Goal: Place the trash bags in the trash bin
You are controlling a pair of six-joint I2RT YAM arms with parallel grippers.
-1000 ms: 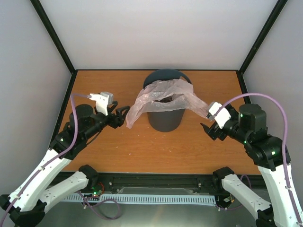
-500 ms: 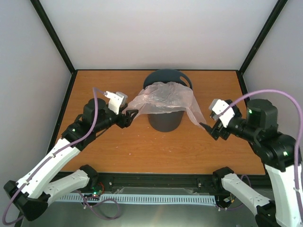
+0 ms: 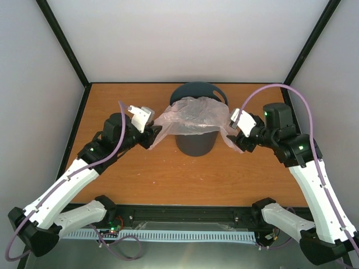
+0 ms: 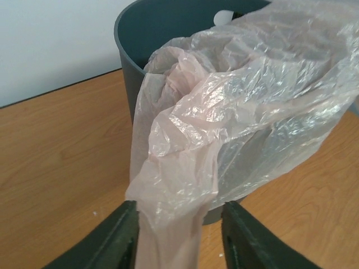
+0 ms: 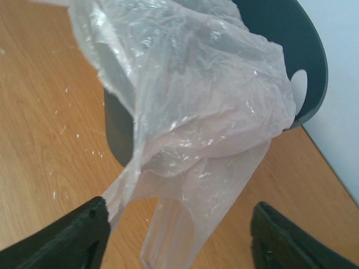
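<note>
So, top view: the trash bag (image 3: 193,115) lies draped over the trash bin (image 3: 196,144) rim. Left wrist: left gripper (image 4: 179,208) is half open, with a bag strip between its fingers, unpinched. Right wrist: right gripper (image 5: 179,206) gapes wide around the dangling end, holding nothing.

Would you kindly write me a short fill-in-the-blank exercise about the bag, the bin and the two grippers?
1. The pale-pink bag is draped ___ the rim of the bin.
2. One end of the bag hangs between the left gripper's two ___.
3. The right gripper's jaws stand wide ___.
Missing words: over; fingers; open.
</note>
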